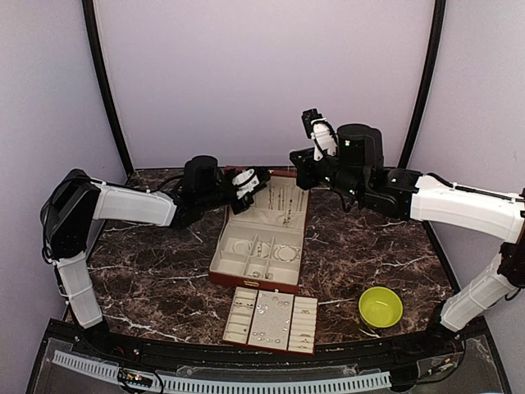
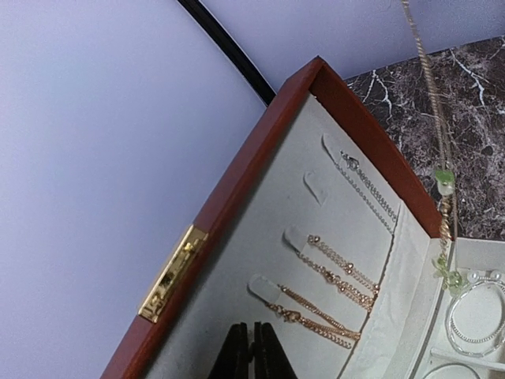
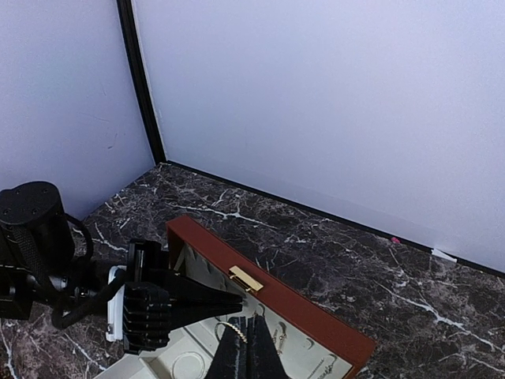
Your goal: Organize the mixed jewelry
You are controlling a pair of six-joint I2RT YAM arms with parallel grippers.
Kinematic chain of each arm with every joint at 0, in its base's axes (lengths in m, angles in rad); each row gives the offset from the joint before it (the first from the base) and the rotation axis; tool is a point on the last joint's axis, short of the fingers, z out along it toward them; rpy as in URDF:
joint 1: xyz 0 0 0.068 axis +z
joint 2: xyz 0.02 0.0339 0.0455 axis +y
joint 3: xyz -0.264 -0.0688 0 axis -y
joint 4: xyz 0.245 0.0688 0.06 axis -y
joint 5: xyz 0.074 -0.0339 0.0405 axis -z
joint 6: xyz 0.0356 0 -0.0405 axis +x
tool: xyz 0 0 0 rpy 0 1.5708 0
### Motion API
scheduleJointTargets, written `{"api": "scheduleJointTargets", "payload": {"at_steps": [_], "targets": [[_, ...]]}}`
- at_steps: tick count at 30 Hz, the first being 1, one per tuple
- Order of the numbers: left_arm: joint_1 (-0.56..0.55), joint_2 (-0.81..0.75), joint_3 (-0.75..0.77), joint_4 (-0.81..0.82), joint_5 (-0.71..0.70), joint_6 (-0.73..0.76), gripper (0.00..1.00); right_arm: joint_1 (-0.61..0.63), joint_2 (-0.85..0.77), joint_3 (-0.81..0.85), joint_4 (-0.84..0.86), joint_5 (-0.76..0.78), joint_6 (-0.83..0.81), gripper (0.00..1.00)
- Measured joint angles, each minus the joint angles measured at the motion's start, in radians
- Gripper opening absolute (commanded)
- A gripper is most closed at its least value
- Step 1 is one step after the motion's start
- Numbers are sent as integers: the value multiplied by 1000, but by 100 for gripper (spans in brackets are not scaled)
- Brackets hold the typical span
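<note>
The reddish-brown box [image 1: 246, 281] stands open, its cream lid [image 2: 316, 237] hung with gold chains [image 2: 335, 276]. My right gripper [image 3: 247, 347] is above the lid, shut on a thin gold chain [image 3: 234, 327]. That chain hangs down past the box's corner and carries green beads [image 2: 444, 180]. My left gripper [image 2: 252, 351] points into the lid, its jaws together with nothing showing between them. Its fingertips [image 3: 237, 298] lie well below and to the left of the right gripper's. Small silvery pieces of the mixed jewelry [image 1: 267, 316] lie in the compartment tray [image 1: 271, 350] in front of the box.
A yellow-green bowl [image 1: 381, 306] sits at the front right of the dark marble table [image 1: 369, 246]. White bangles [image 2: 477, 316] rest in the box's base. Both arms reach over the box lid [image 1: 283, 205] near the back wall.
</note>
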Motion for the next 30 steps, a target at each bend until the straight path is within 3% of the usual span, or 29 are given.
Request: {"api": "scheduleJointTargets", "payload": {"at_steps": [30], "targets": [[-32, -30, -52, 33, -78, 143, 1, -4, 4, 0, 1, -5, 0, 0]]}}
